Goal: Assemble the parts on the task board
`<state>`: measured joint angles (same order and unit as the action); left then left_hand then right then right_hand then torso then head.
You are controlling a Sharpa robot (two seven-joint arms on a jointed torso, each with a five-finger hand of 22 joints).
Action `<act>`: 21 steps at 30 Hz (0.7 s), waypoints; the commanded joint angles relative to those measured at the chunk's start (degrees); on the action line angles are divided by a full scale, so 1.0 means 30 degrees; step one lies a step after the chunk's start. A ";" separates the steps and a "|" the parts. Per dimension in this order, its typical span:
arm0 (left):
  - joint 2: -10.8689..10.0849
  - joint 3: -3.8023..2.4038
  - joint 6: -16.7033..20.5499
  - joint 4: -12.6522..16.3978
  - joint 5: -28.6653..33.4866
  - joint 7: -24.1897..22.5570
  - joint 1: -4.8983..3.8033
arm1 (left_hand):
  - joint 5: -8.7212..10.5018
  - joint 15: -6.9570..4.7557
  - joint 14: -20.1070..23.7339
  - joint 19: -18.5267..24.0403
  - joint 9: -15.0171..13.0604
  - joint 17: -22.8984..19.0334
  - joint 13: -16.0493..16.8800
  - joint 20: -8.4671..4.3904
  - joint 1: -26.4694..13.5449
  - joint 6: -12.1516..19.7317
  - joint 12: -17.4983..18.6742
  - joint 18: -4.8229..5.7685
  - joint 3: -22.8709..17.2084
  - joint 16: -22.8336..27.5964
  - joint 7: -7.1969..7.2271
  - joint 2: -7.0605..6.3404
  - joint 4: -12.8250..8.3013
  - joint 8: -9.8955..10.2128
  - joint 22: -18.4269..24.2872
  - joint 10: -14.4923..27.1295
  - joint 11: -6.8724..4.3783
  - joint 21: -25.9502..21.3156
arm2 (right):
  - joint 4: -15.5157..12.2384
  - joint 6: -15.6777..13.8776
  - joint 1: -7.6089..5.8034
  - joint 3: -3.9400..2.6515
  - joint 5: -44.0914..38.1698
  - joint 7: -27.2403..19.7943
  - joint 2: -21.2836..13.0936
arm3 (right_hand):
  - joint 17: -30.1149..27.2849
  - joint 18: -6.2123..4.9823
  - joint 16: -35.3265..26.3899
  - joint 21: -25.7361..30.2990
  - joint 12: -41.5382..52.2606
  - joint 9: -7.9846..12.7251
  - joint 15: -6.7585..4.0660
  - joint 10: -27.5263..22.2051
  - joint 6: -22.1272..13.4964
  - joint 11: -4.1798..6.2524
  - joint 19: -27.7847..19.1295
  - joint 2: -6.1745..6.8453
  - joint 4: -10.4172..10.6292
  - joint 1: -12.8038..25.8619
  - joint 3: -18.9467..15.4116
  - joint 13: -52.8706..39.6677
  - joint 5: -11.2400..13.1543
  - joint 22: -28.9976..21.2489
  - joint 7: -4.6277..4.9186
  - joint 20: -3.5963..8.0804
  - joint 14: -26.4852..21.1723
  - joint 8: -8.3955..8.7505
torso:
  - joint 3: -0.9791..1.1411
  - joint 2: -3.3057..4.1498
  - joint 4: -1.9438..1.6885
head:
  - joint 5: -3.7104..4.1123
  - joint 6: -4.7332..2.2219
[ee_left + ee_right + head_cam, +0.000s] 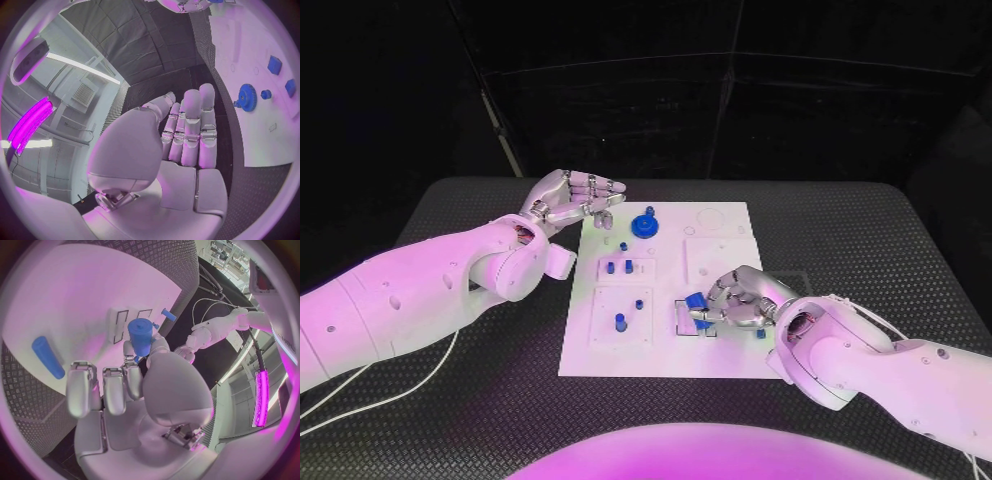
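Observation:
The white task board (pixel 661 340) lies in the middle of the table. My right hand (pixel 736 298) rests over the board's near right part and pinches a blue cylindrical part (pixel 140 335) between thumb and finger, well above the board (pixel 81 295); the same blue part (pixel 691 308) shows by the fingertips. My left hand (pixel 574 200) hovers at the board's far left corner with its fingers (pixel 190 130) stretched out and nothing in them. A blue gear (pixel 645 222) stands on the board close to that hand, and the gear (pixel 247 96) also shows beyond its fingertips.
Small blue pieces (pixel 619 267) stand in the board's left middle, and two more (pixel 619 322) lie in the near left section. A blue peg (pixel 47 356) lies flat on the board near my right hand. Black matting (pixel 459 400) surrounds the board.

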<state>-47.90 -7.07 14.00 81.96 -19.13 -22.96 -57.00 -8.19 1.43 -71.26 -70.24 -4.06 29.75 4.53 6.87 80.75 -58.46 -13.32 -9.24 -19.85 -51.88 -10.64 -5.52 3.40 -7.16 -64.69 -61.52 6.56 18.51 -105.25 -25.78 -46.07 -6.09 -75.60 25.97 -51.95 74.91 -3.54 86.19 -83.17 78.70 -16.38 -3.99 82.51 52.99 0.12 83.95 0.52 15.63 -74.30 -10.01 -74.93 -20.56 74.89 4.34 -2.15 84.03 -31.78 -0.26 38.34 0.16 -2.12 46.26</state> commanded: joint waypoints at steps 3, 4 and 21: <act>0.0043 -0.0016 -0.0223 0.0046 0.0062 -0.0029 -0.0027 | 0.0005 0.0012 0.0162 0.0125 -0.0021 -0.0028 -0.0007 0.0073 -0.0220 0.0148 -0.0093 -0.0370 0.0016 0.0121 -0.0028 0.0023 0.0086 -0.0094 0.0017 0.0079 -0.0011 -0.0114 | 0.0207 0.0913 -0.0027 -0.0006 0.0197 0.0446 0.0379 | 0.2129 0.0220 0.0070 -0.0065 -0.0130 -0.0021 -0.0153 0.0020 0.0034 0.0154 0.0321 -0.0087 0.0157 0.0559 -0.0409 -0.0245 0.0299 0.0028 -0.0167 0.0156 0.1439 -0.0187 | 0.0005 0.0000 0.0009 | -0.0020 0.0049; 0.0046 -0.0016 -0.0223 0.0045 0.0062 -0.0027 -0.0027 | 0.0005 0.0012 0.0162 0.0125 -0.0021 -0.0028 -0.0007 0.0073 -0.0220 0.0148 -0.0093 -0.0370 0.0016 0.0121 -0.0028 0.0023 0.0086 -0.0094 0.0017 0.0079 -0.0011 -0.0114 | 0.0237 0.0953 -0.0027 -0.0006 0.0187 0.0518 0.0423 | 0.2132 0.0220 0.0071 -0.0068 -0.0138 -0.0026 -0.0157 0.0020 0.0036 0.0159 0.0321 -0.0086 0.0187 0.0620 -0.0467 -0.0245 0.0349 0.0035 -0.0174 0.0158 0.1440 -0.0205 | 0.0005 -0.0001 0.0017 | -0.0025 0.0048; 0.0067 -0.0016 -0.0251 0.0025 0.0062 0.0002 -0.0027 | 0.0005 0.0012 0.0162 0.0125 -0.0021 -0.0028 -0.0007 0.0073 -0.0220 0.0148 -0.0093 -0.0370 0.0016 0.0121 -0.0028 0.0023 0.0086 -0.0094 0.0017 0.0079 -0.0011 -0.0114 | 0.0378 0.0690 -0.0028 -0.0004 -0.0428 0.1169 0.0600 | 0.2020 0.0198 -0.0035 0.0014 -0.0497 -0.0204 -0.0313 -0.0035 0.0041 0.0337 0.0262 0.2796 0.0478 0.4573 -0.0363 -0.0201 0.5892 -0.0037 -0.0388 0.0307 0.1412 -0.0870 | 0.0011 -0.0025 0.0033 | -0.0031 0.0104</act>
<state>-47.76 -7.07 13.83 81.94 -19.13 -22.86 -57.00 -8.19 1.43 -71.26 -70.24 -4.06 29.76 4.53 6.87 80.75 -58.46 -13.32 -9.24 -19.85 -51.88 -10.64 -5.52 3.40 -7.16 -64.70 -61.52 6.55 18.51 -104.04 -23.52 -46.08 -6.08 -76.07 28.99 -50.19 74.90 -3.54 86.19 -83.16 77.58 -16.93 -4.42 82.30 53.47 0.73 83.95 8.40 17.06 -60.77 -11.24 -74.92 -3.15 74.85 3.16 -1.72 84.04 -34.23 -0.21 38.25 0.26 -2.25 46.59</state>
